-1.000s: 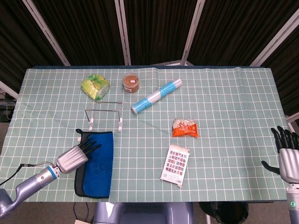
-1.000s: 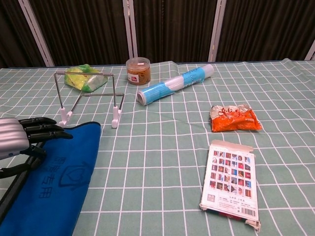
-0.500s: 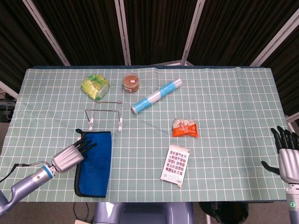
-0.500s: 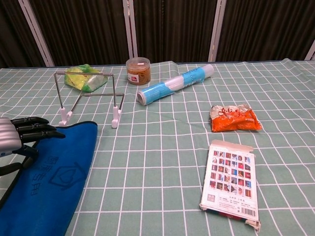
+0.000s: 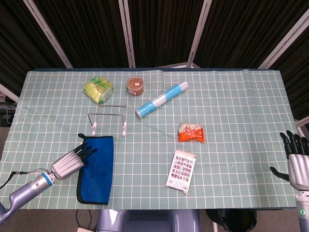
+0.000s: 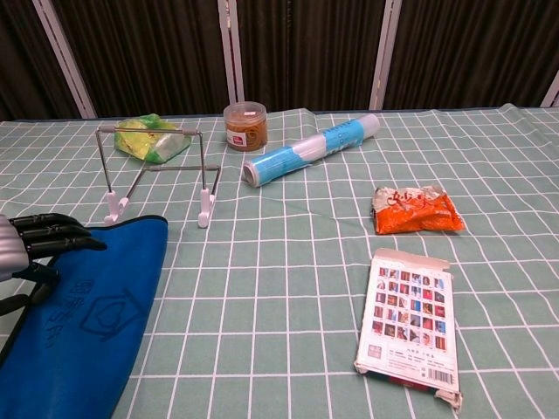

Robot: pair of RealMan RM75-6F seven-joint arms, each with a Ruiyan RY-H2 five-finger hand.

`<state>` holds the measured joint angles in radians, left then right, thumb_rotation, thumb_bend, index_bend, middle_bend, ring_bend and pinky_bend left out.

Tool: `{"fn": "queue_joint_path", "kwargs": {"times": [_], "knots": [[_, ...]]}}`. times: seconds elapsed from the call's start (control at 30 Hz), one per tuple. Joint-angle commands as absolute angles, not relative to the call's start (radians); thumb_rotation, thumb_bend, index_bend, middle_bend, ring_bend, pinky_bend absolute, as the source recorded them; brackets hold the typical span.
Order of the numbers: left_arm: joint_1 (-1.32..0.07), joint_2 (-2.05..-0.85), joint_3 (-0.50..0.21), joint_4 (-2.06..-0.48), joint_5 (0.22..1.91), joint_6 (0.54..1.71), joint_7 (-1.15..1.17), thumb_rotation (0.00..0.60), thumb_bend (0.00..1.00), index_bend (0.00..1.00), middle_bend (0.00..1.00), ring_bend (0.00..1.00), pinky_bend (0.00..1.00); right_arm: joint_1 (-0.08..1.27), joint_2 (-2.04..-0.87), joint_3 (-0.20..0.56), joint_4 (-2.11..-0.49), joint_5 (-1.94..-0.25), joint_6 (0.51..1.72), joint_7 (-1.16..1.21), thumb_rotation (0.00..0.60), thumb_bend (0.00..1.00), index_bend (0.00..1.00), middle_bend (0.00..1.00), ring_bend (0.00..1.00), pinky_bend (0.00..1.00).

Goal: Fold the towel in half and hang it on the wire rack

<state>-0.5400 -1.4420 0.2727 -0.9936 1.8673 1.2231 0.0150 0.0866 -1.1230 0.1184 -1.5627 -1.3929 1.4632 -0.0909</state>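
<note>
A blue towel (image 5: 99,169) with a dark border lies flat near the table's front left; the chest view shows it as a blue towel (image 6: 87,323) at lower left. My left hand (image 5: 72,162) lies on its left edge, dark fingers (image 6: 54,235) on top and the thumb lower at the border, opening. The wire rack (image 5: 110,118) stands upright on white feet just beyond the towel, empty, and the same wire rack (image 6: 157,170) appears in the chest view. My right hand (image 5: 295,162) hovers off the table's right front corner, fingers apart, holding nothing.
Behind the rack sit a green bag (image 5: 98,90) and a brown-lidded jar (image 5: 135,85). A blue and white roll (image 5: 161,99) lies diagonally at centre back. An orange snack packet (image 5: 191,132) and a printed card box (image 5: 181,171) lie right of centre.
My left hand has drawn back to the left and the towel has slid left with it. The right hand has not moved.
</note>
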Motion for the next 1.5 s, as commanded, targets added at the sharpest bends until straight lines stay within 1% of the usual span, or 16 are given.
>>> {"fn": "queue_joint_path", "kwargs": {"times": [0.03,0.1,0.13,0.4,0.47,0.5,0.53,0.6,0.63,0.67,0.77,0.83,0.93,1.13,1.27,1.5], "knots": [[-0.538,-1.440,0.273,-0.992,1.867,1.223,0.010,0.600,0.36,0.12,0.00,0.00,0.00,0.086,-1.123,0.118,-1.563,-1.394,1.464,-0.092,0.600,0.00,0.00,0.00,0.00,0.00],[-0.534,-1.432,0.270,-1.000,1.861,1.229,-0.006,0.600,0.19,0.00,0.00,0.00,0.00,0.086,-1.122,0.118,-1.565,-1.395,1.465,-0.093,0.600,0.00,0.00,0.00,0.00,0.00],[-0.533,-1.428,0.269,-1.004,1.859,1.234,-0.015,0.600,0.14,0.00,0.00,0.00,0.00,0.086,-1.122,0.117,-1.565,-1.395,1.465,-0.092,0.600,0.00,0.00,0.00,0.00,0.00],[-0.525,-1.384,0.238,-1.055,1.847,1.295,-0.046,0.600,0.12,0.00,0.00,0.00,0.00,0.084,-1.117,0.116,-1.573,-1.403,1.470,-0.086,0.600,0.00,0.00,0.00,0.00,0.00],[-0.526,-1.373,0.211,-1.087,1.831,1.318,-0.046,0.600,0.12,0.00,0.01,0.00,0.00,0.082,-1.114,0.116,-1.578,-1.409,1.476,-0.082,0.600,0.00,0.00,0.00,0.00,0.00],[-0.526,-1.370,0.204,-1.099,1.826,1.318,-0.043,0.600,0.12,0.00,0.04,0.01,0.00,0.081,-1.113,0.115,-1.579,-1.410,1.477,-0.081,0.600,0.00,0.00,0.00,0.00,0.00],[-0.527,-1.368,0.196,-1.110,1.819,1.318,-0.038,0.600,0.12,0.00,0.13,0.08,0.03,0.081,-1.112,0.115,-1.580,-1.411,1.478,-0.080,0.600,0.00,0.00,0.00,0.00,0.00],[-0.529,-1.366,0.169,-1.146,1.792,1.310,-0.014,0.600,0.11,0.00,0.37,0.31,0.22,0.080,-1.110,0.114,-1.582,-1.414,1.480,-0.077,0.600,0.00,0.00,0.00,0.00,0.00],[-0.532,-1.367,0.155,-1.164,1.779,1.304,0.000,0.600,0.11,0.00,0.50,0.46,0.38,0.080,-1.109,0.114,-1.584,-1.416,1.481,-0.076,0.600,0.00,0.00,0.00,0.00,0.00],[-0.535,-1.369,0.141,-1.183,1.763,1.294,0.011,0.600,0.11,0.00,0.60,0.58,0.54,0.080,-1.108,0.114,-1.585,-1.417,1.481,-0.075,0.600,0.00,0.00,0.00,0.00,0.00],[-0.548,-1.376,0.095,-1.249,1.692,1.231,0.067,0.600,0.11,0.01,0.78,0.76,0.84,0.078,-1.106,0.113,-1.587,-1.420,1.485,-0.072,0.600,0.00,0.00,0.00,0.00,0.00],[-0.562,-1.384,0.067,-1.284,1.648,1.185,0.099,0.600,0.11,0.03,0.86,0.84,0.96,0.077,-1.105,0.114,-1.587,-1.421,1.487,-0.070,0.600,0.00,0.00,0.00,0.00,0.00],[-0.599,-1.416,0.004,-1.329,1.537,1.076,0.140,0.600,0.11,0.09,0.92,0.90,1.00,0.078,-1.104,0.115,-1.583,-1.417,1.483,-0.067,0.600,0.00,0.00,0.00,0.00,0.00],[-0.643,-1.457,-0.060,-1.354,1.395,0.951,0.195,0.600,0.14,0.17,0.95,0.92,1.00,0.081,-1.104,0.120,-1.576,-1.403,1.472,-0.062,0.600,0.00,0.00,0.00,0.00,0.00],[-0.673,-1.498,-0.092,-1.324,1.319,0.887,0.212,0.600,0.20,0.22,0.95,0.92,1.00,0.083,-1.104,0.124,-1.571,-1.391,1.466,-0.058,0.600,0.00,0.00,0.00,0.00,0.00],[-0.694,-1.540,-0.102,-1.281,1.287,0.855,0.213,0.600,0.36,0.29,0.95,0.92,1.00,0.086,-1.105,0.128,-1.566,-1.380,1.455,-0.056,0.600,0.00,0.00,0.00,0.00,0.00]]}}
